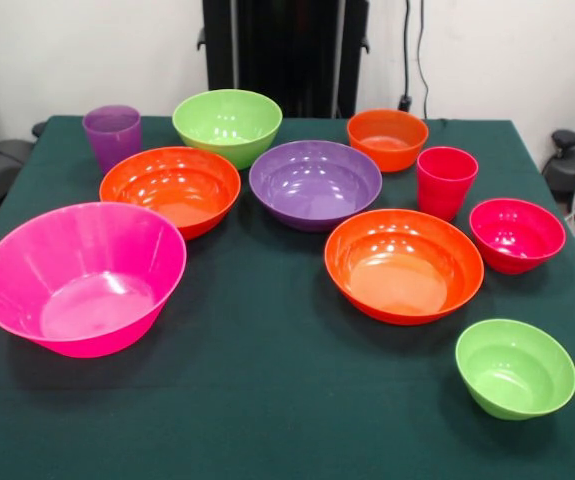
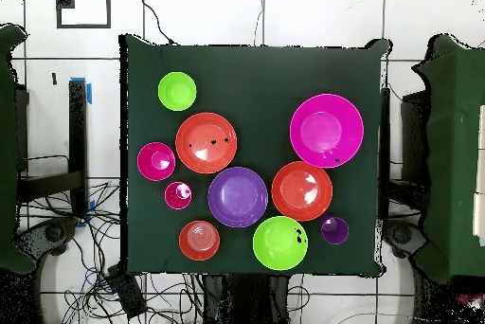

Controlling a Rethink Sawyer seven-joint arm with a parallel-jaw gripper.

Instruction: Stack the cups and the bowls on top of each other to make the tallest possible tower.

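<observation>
Eight bowls and two cups sit apart on the green-clothed table, nothing stacked yet. In the front view a wide hot pink bowl lies near left, a small lime green bowl near right, with two orange bowls and a purple bowl between them. The purple cup stands far left, the red-pink cup right of centre. The glossy plastic looks light, stiff and slippery; a thin rim seems the likeliest hold. The robot's gripper appears in neither view, so its state cannot be told.
</observation>
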